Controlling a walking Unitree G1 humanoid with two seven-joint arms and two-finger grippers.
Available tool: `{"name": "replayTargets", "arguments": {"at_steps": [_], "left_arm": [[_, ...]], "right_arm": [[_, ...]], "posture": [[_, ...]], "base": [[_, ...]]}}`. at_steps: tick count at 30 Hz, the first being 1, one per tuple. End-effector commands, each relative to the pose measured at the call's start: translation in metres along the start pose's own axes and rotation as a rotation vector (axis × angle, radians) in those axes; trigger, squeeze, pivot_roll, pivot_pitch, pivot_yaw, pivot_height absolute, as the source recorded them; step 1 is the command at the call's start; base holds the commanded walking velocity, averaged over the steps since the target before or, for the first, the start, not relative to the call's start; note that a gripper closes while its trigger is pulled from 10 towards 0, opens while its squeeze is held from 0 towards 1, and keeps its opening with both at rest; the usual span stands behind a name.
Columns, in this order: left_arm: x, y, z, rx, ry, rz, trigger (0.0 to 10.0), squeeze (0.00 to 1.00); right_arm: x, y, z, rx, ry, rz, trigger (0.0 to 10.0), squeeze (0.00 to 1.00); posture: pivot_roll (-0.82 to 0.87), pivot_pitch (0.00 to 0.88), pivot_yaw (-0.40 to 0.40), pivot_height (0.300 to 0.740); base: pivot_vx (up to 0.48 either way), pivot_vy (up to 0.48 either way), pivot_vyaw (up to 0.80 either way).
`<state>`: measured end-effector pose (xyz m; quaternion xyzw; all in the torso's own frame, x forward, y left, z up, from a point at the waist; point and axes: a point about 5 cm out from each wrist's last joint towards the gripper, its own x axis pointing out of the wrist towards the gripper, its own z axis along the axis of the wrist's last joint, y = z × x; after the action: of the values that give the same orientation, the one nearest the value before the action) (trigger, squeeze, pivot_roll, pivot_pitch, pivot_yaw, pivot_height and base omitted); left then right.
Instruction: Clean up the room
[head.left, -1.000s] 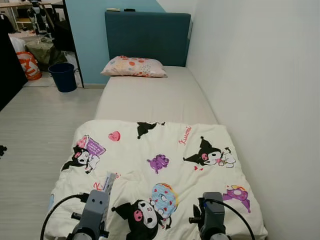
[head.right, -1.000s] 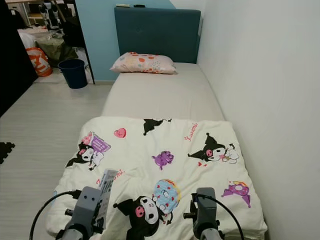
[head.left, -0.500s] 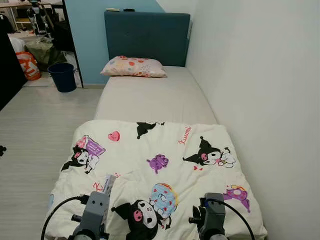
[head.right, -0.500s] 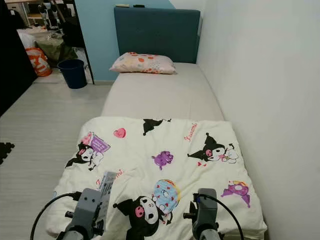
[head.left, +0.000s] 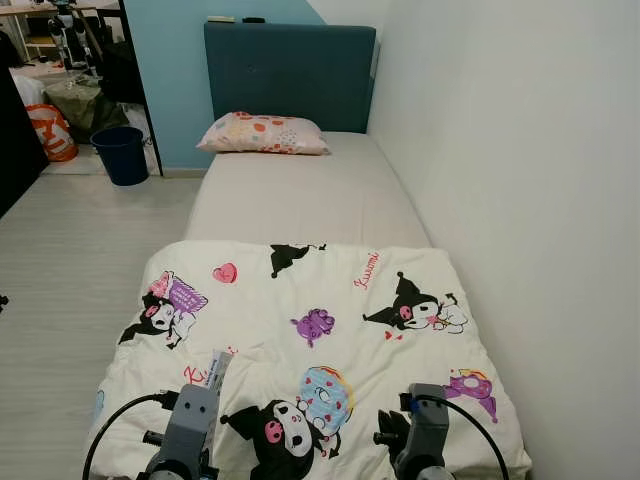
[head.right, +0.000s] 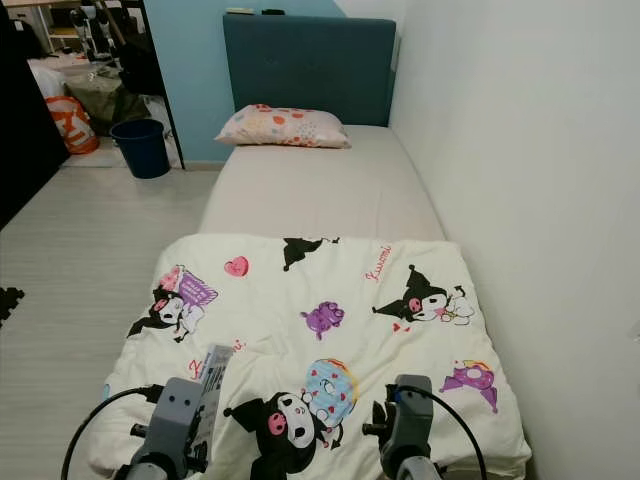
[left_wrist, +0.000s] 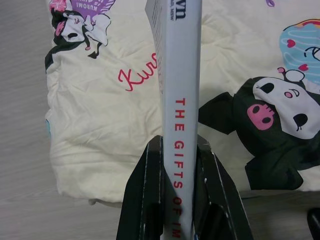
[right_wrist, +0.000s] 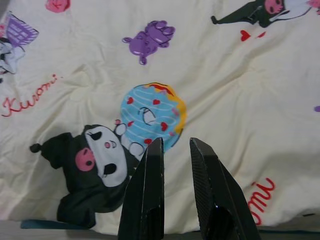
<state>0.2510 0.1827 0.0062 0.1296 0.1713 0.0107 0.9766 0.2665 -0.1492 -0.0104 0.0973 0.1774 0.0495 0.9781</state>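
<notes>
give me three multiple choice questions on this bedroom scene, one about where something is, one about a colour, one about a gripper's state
1. Where does the pillow lie?
A. at the head of the bed, by the headboard
B. on the floor beside the bed
C. on top of the cartoon blanket

2. What colour is the headboard?
A. red
B. dark teal
C. white

3. What is the left gripper doing?
A. hanging open with nothing in it
B. shut on a book held spine-up
C. pinching a corner of the blanket

Answers:
1. A: the pillow rests on the bare mattress right under the headboard, apart from the blanket.
2. B: the padded panel is dark teal against the lighter blue wall.
3. B: the left wrist view shows both black fingers clamped on the book, its spine lettering facing the camera; the right gripper has nothing between its fingers.
</notes>
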Motion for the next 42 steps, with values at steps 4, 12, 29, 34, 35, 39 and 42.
{"name": "replayTargets", "arguments": {"at_steps": [4, 12, 29, 34, 35, 39, 42], "left_arm": [[-0.0010, -0.0021, 0.0001, -0.002, -0.010, 0.001, 10.0, 0.00], [-0.0006, -0.0028, -0.0001, -0.004, -0.009, 0.001, 10.0, 0.00], [-0.0018, -0.0043, -0.0010, -0.004, -0.007, -0.004, 10.0, 0.00], [-0.0024, -0.0045, -0.0015, -0.003, -0.006, -0.006, 10.0, 0.00], [-0.0024, -0.0045, -0.0015, -0.003, -0.006, -0.006, 10.0, 0.00], [-0.0022, -0.0046, -0.0014, -0.003, -0.006, -0.005, 10.0, 0.00], [-0.0021, -0.0041, -0.0014, -0.003, -0.006, -0.004, 10.0, 0.00]], "right_arm": [[-0.0022, -0.0065, -0.0019, -0.017, 0.005, -0.061, 10.0, 0.00], [-0.0036, -0.0114, -0.0021, -0.118, 0.017, -0.077, 10.0, 0.00], [-0.0077, -0.0111, -0.0029, -0.120, -0.011, -0.047, 10.0, 0.00], [-0.0070, -0.0120, -0.0046, -0.133, 0.009, -0.071, 10.0, 0.00], [-0.0070, -0.0120, -0.0046, -0.133, 0.009, -0.071, 10.0, 0.00], [-0.0064, -0.0123, -0.0053, -0.131, 0.018, -0.078, 10.0, 0.00], [-0.0061, -0.0117, -0.0049, -0.139, 0.018, -0.077, 10.0, 0.00]], "posture": [[0.03, 0.116, -0.047, 0.728], [0.03, 0.115, -0.049, 0.728], [0.02, 0.121, -0.045, 0.728], [0.02, 0.123, -0.046, 0.728], [0.02, 0.123, -0.046, 0.728], [0.02, 0.123, -0.047, 0.728], [0.03, 0.124, -0.047, 0.728]], "base": [[0.000, 0.000, 0.00], [0.000, 0.000, 0.00], [0.000, 0.000, 0.00], [0.000, 0.000, 0.00], [0.000, 0.000, 0.00], [0.000, 0.000, 0.00], [0.000, 0.000, 0.00]]}}
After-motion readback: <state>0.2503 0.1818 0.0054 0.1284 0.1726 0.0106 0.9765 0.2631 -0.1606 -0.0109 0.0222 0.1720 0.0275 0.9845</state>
